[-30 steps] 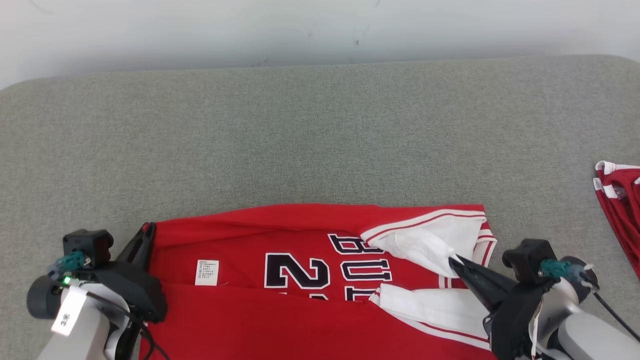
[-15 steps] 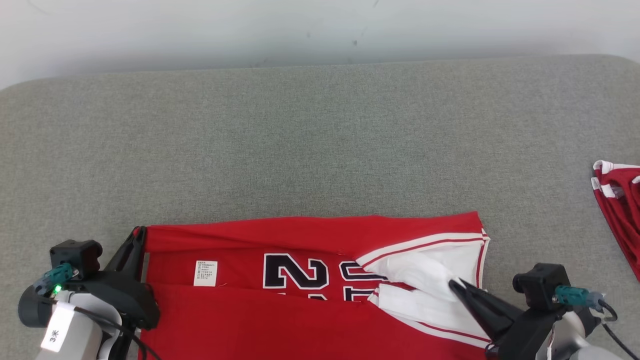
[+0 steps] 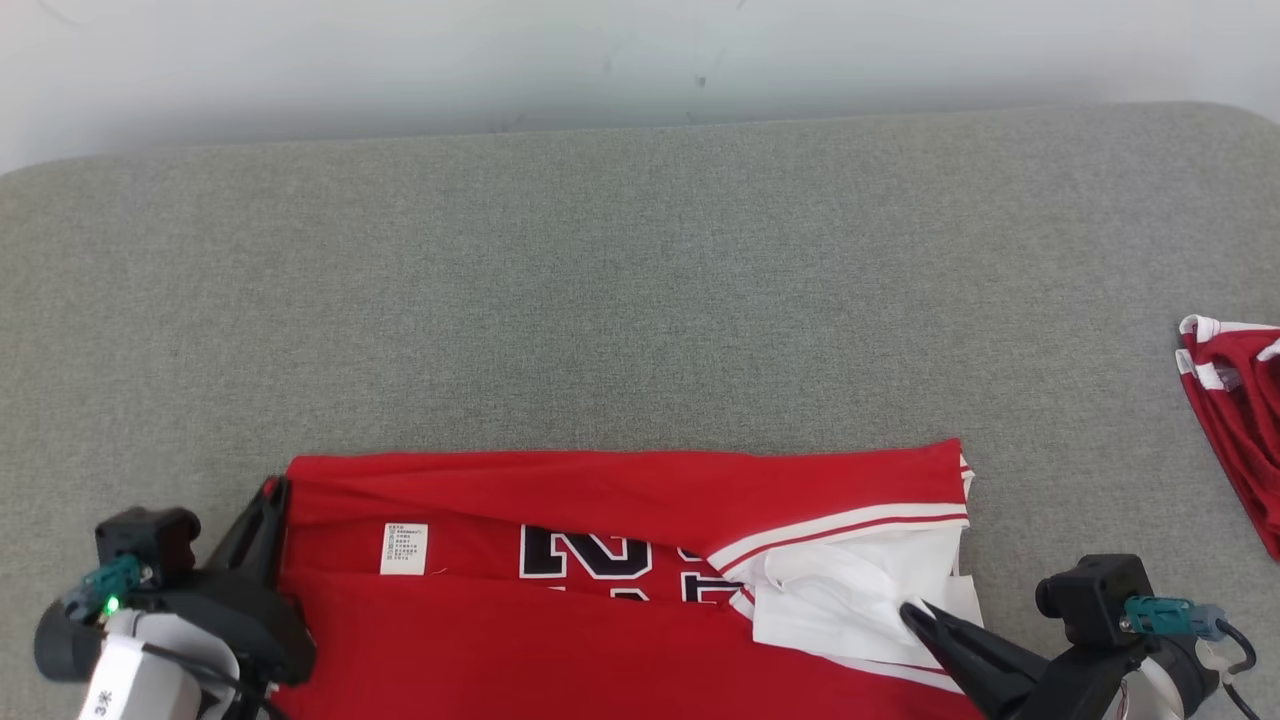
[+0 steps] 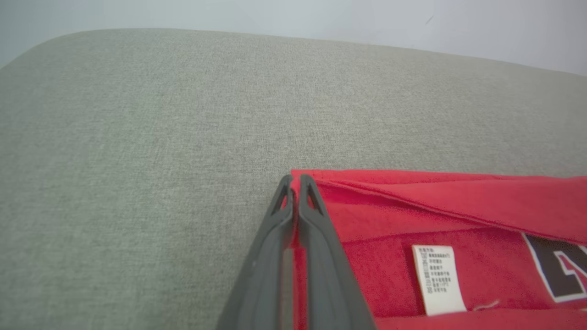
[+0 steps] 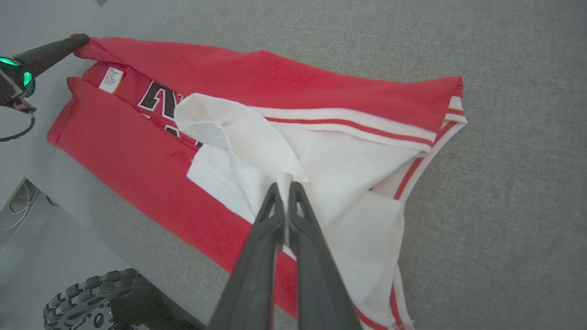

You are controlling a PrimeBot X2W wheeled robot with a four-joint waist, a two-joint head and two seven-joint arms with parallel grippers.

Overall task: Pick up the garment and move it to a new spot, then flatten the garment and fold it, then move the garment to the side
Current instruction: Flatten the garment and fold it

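The garment (image 3: 620, 490) is a red jersey with black numerals, white trim and a white lining, lying across the near edge of the grey padded surface (image 3: 640, 290). My left gripper (image 3: 272, 492) is shut on the garment's far left corner (image 4: 321, 183), its fingers (image 4: 293, 215) pinching the red hem. My right gripper (image 3: 908, 612) is shut on a fold of the white lining (image 5: 257, 137) near the garment's right end. A white label (image 4: 438, 279) lies just right of the left fingers. In the right wrist view the left gripper's tip (image 5: 69, 43) holds the far corner.
Another red and white garment (image 3: 1235, 420) lies at the right edge of the surface. A pale wall (image 3: 640, 60) runs behind the surface. Bare grey padding stretches beyond the jersey. In the right wrist view the floor and a wheel (image 5: 87, 298) show below the surface's edge.
Both grippers have drawn back toward me, pulling the garment's far layer nearer, so it now covers more of the numerals and lettering. Both grips are unchanged.
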